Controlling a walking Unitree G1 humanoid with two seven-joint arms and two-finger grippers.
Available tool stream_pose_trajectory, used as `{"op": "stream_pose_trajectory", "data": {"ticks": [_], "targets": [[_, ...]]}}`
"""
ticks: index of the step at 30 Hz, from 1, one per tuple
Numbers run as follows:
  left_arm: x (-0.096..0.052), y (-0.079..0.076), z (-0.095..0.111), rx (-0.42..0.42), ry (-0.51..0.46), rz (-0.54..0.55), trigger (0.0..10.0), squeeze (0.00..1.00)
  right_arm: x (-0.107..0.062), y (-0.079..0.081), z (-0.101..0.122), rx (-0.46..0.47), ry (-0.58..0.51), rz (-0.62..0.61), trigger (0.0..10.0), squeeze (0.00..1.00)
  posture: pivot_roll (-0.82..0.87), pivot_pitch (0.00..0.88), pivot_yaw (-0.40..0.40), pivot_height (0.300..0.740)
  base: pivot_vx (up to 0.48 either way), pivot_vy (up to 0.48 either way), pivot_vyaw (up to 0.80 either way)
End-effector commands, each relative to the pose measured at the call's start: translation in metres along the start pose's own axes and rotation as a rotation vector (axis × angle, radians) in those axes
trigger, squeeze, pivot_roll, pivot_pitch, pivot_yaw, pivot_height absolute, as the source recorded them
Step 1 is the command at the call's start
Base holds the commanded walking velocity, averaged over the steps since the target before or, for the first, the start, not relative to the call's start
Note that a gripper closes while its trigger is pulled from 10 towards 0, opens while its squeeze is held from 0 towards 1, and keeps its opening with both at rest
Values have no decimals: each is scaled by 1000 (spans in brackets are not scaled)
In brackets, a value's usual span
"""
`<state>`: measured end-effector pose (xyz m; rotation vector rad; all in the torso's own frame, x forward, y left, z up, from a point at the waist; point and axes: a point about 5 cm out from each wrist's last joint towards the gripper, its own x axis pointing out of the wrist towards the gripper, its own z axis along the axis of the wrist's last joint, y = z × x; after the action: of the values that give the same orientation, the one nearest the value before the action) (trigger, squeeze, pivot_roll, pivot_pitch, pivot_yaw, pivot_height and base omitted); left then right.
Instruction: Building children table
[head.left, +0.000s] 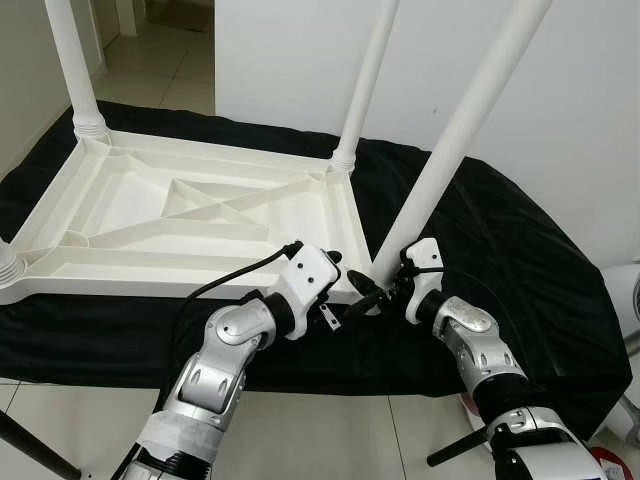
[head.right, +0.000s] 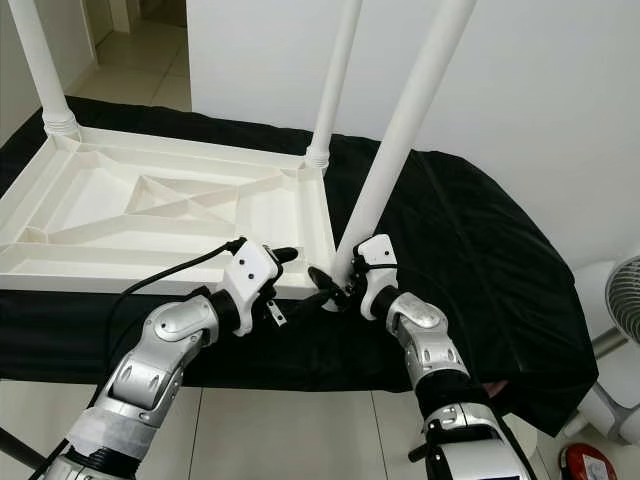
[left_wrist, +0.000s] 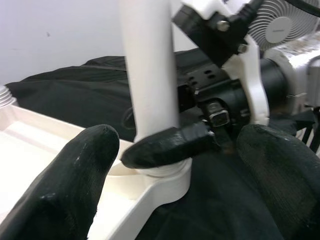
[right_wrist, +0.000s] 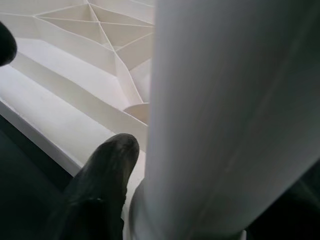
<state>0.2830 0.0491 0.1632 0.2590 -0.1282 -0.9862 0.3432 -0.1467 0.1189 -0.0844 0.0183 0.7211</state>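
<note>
Nearest you, both arms reached forward to the near right corner of the upturned white tabletop (head.left: 150, 215), which lay on a black cloth (head.left: 520, 260). Your right gripper (head.left: 372, 290) was pinched on the foot of the fourth leg (head.left: 450, 150), right at the corner socket (left_wrist: 160, 177); the left wrist view showed one of its black fingers (left_wrist: 170, 145) pressed across the leg just above the collar. Your left gripper (head.left: 335, 300) hung just beside that same corner on the tabletop side, fingers spread, with the leg standing between them and neither pad quite on it, as far as I could tell.

What mattered was the leg's long axis: it rose from the socket upright like the two far legs (head.left: 365, 80) already standing in their corners. So I judged it was already standing in its socket, and no push had to bring its top back toward the left. The right arm was the nearer to the leg.
</note>
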Motion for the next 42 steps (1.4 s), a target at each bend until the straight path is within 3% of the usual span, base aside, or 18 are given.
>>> {"op": "stream_pose_trajectory", "data": {"ticks": [1, 12, 13, 14, 15, 20, 26, 27, 34, 38, 40, 42], "targets": [[5, -3, 2, 3, 0, 4, 10000, 0, 3, 6, -7, -1, 41, 56, 0, 0, 57, 0, -181, 740, 0, 0, 0], [5, -12, -3, 2, 7, 3, 10000, 0, 2, 14, -21, 33, 52, 96, 0, 0, 63, 0, -177, 740, 0, 0, 0], [4, -14, -4, 0, 10, 1, 10000, 0, 2, 14, -22, 44, 47, 84, 2706, 0, 60, 0, -168, 740, 0, 0, 0], [4, -14, -4, 0, 10, 1, 10000, 0, 2, 14, -22, 44, 47, 84, 2706, 0, 60, 0, -168, 740, 0, 0, 0], [3, -15, -4, -6, 11, -4, 10000, 0, 2, 15, -22, 53, 36, 75, 10000, 0, 59, 0, -164, 740, 0, 0, 0], [2, -17, -5, -13, 18, -21, 10000, 0, -1, 14, -24, 79, 25, 14, 10000, 0, 55, 0, -145, 740, 0, 0, 0], [2, -15, -5, -13, 19, -29, 10000, 0, -5, 10, -31, 82, 62, -191, 10000, 0, 34, 0, -134, 740, 0, 0, 0], [3, -15, -5, -14, 16, -29, 10000, 0, -7, 8, -34, 94, 81, -295, 10000, 0, 26, 0, -133, 740, 0, 0, 0], [5, -16, -4, -15, 10, -33, 10000, 0, -8, 10, -36, 154, 93, -445, 10000, 0, 16, 0, -136, 740, 0, 0, 0], [7, -17, -4, -14, 3, -33, 10000, 0, -9, 30, -37, 210, 111, -631, 10000, 0, 13, 0, -149, 740, 0, 0, 0], [7, -17, -4, -14, 3, -33, 10000, 0, -9, 30, -37, 210, 111, -631, 10000, 0, 13, 0, -149, 740, 0, 0, 0], [8, -14, -3, -8, -1, -17, 10000, 0, -7, 48, -32, 215, 109, -667, 10000, 0, 12, 0, -167, 740, 0, 0, 0]]}}
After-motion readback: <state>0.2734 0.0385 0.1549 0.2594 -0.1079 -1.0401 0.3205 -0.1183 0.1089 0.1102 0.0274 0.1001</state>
